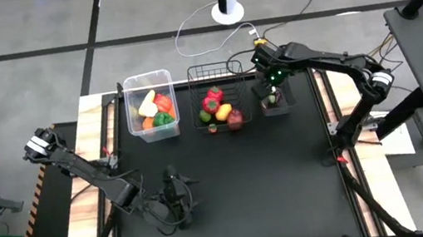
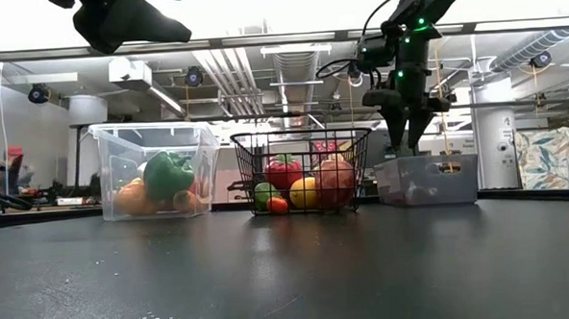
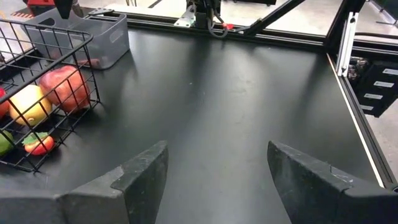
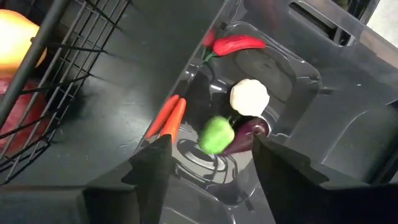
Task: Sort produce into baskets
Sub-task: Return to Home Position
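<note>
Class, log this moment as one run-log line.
right tool: open, above smoky bin | green pepper: inside bin | left tool: open, raised over mat

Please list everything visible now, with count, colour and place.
table: one, black, under everything.
clear tub: one, transparent, left; holds green, orange, red produce.
wire basket: one, black, middle; holds red, yellow, green produce.
dark bin: one, smoky, right.
chilli: one, red, dark bin.
garlic: one, white, dark bin.
small pepper: one, green, dark bin.
carrot: count unclear, orange, dark bin.
eggplant: one, purple, dark bin.
left gripper: one, dark, open, over near table.
right gripper: one, dark, open, above dark bin.
</note>
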